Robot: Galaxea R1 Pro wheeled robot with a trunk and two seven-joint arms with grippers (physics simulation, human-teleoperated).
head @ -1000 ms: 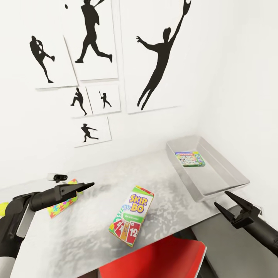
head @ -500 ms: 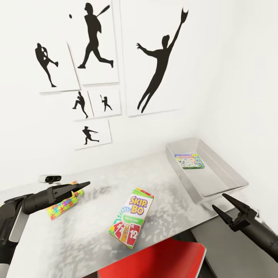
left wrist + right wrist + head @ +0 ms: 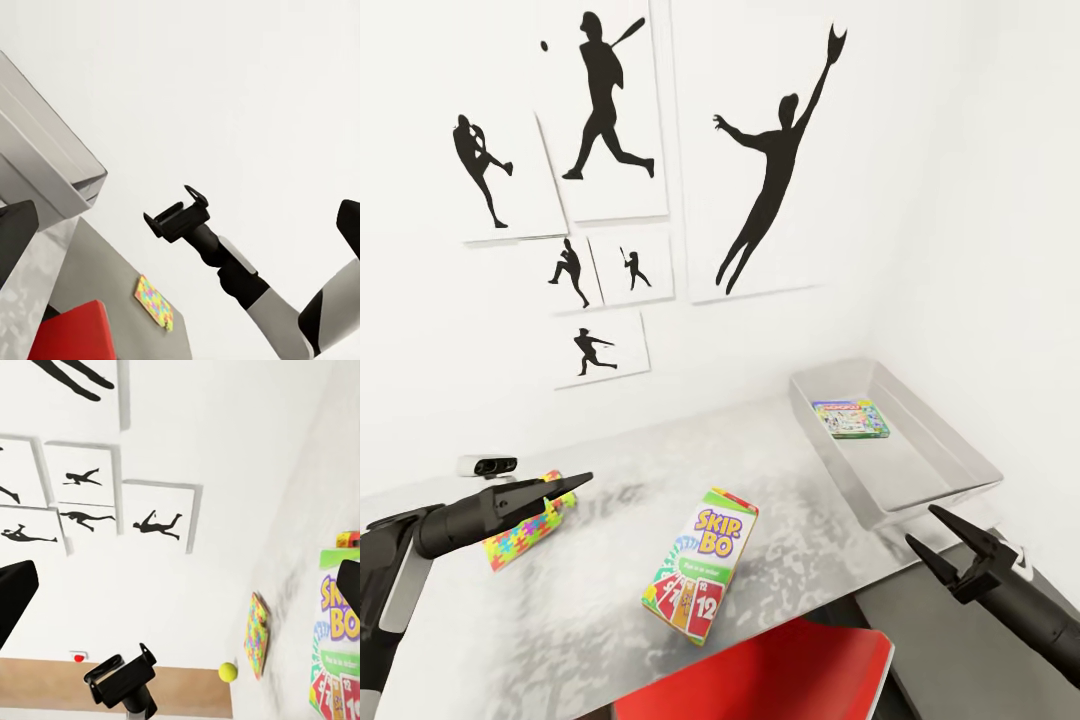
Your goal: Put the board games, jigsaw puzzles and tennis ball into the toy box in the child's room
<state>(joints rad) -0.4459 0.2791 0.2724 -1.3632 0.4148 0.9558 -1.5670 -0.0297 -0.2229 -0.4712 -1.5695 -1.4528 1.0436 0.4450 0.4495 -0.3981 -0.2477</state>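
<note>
One red chair (image 3: 760,675) fronts the table (image 3: 610,600).

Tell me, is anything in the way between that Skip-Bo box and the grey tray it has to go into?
Nothing visible. The Skip-Bo box lies on bare table, and the stretch to the tray is open. The tray holds one game box with room beside it. Both hands, left and right, hover open off to the sides.

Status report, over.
Left claw open, empty, above multicoloured jigsaw square. Right claw open, empty. SKIP-BO box on table; MONOPOLY box in grey tray.
</note>
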